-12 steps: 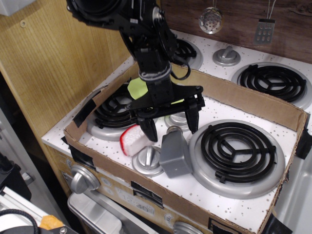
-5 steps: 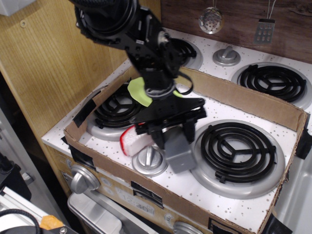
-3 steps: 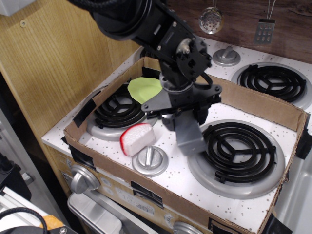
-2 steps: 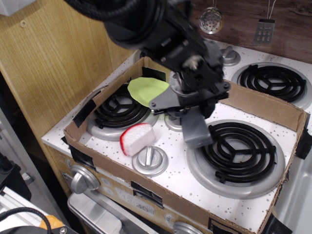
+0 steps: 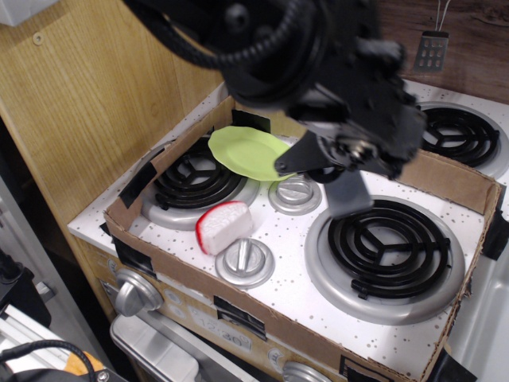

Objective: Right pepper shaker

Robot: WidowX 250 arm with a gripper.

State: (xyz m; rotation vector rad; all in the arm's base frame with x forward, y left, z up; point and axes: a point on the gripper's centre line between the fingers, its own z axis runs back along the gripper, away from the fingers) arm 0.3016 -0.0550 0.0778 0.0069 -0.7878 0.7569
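Fingers (image 5: 342,163) gripping matte grey pepper shaker (image 5: 347,195)

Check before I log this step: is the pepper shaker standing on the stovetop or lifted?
Lifted: the pepper shaker hangs from the gripper above the burner.

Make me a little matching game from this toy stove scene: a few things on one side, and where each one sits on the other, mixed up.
Things:
1. pepper shaker
2. green plate
3. white wedge with red rim
4. front stove knob

Places:
A. lying just behind the front stove knob
B. on the stovetop nearest the front cardboard wall
C. hanging from the gripper above the back edge of the large right burner
D. resting on the back edge of the left burner

Pairs: 1-C, 2-D, 3-A, 4-B
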